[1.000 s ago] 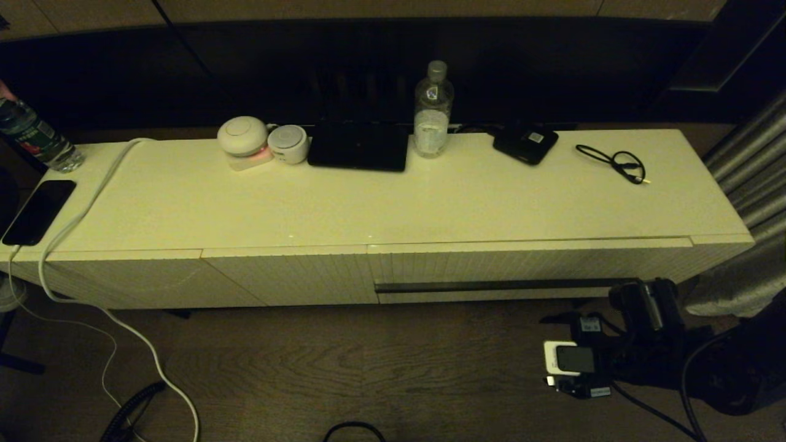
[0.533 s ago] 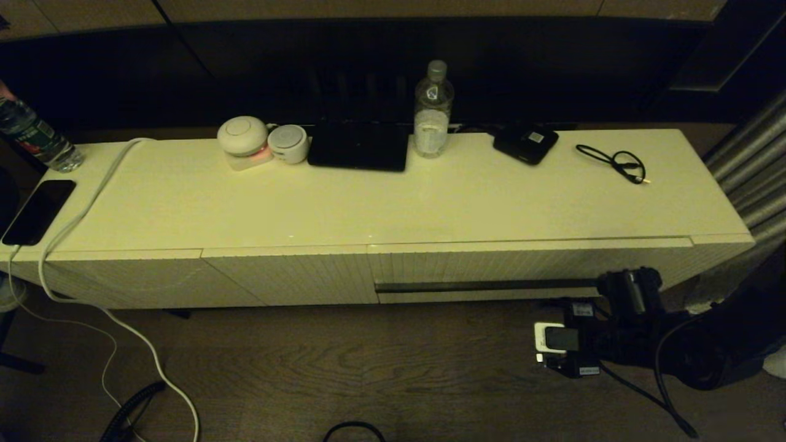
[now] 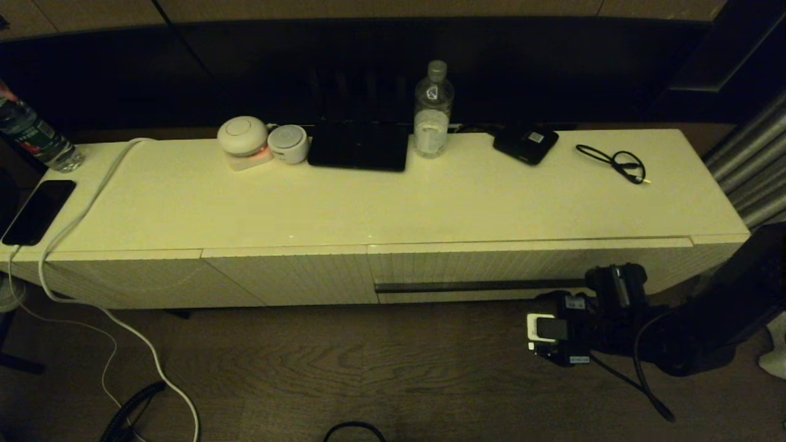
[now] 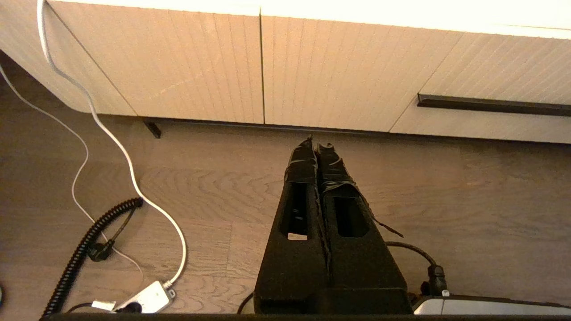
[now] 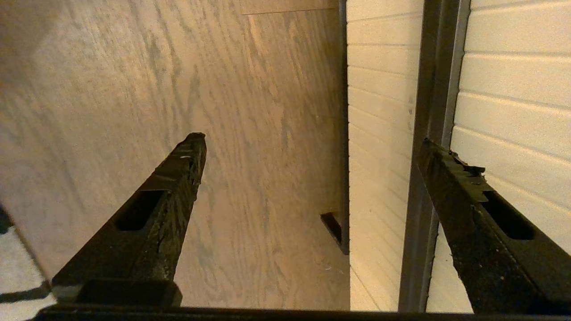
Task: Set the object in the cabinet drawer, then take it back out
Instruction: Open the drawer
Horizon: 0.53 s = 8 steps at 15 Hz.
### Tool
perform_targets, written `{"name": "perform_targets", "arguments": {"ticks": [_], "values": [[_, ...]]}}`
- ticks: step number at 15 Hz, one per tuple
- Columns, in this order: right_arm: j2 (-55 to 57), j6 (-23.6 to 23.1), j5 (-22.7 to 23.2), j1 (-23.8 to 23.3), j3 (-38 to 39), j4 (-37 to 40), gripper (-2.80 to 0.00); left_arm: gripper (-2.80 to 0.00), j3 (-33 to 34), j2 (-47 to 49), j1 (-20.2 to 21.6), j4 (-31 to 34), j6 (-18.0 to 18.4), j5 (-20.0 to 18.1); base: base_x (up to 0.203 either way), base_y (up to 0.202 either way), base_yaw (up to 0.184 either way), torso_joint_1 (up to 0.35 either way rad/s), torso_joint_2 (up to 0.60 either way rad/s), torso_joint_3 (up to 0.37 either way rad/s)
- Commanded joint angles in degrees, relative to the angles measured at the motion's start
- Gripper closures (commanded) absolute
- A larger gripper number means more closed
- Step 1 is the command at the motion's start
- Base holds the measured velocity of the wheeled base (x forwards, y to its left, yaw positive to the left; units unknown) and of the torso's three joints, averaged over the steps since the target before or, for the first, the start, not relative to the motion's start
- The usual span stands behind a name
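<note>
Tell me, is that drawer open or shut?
Shut: the cabinet drawer front sits flush with the neighbouring panels, nothing pulled out.

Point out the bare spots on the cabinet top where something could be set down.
The wide front strip of the cabinet top is bare, from the white cable to the right end. The back edge is crowded: speakers, laptop, bottle, black box, looped cable. A phone fills the left end.

My head camera looks down and forward from high, far enough to see the whole cabinet (image 3: 393, 202). My left wrist camera sits low above the floor (image 4: 446, 200), facing the cabinet front at 12 o'clock. My right wrist camera is very near the cabinet drawer (image 5: 513, 89). All three views share its handle slot (image 3: 479, 286).
</note>
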Motion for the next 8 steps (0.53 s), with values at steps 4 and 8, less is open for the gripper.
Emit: {"name": "perform_targets", "arguments": {"ticks": [4, 8], "values": [[2.8, -0.4, -0.2, -0.6, -4.0, -0.2, -2.80, 0.00, 0.0, -0.1, 0.0, 0.0, 0.0, 0.0, 0.000, 0.000, 0.000, 0.000, 0.00, 0.000], [4.4, -0.3, -0.7, -0.9, -6.5, -0.3, -2.80, 0.00, 0.0, -0.1, 0.0, 0.0, 0.0, 0.0, 0.000, 0.000, 0.000, 0.000, 0.00, 0.000]]}}
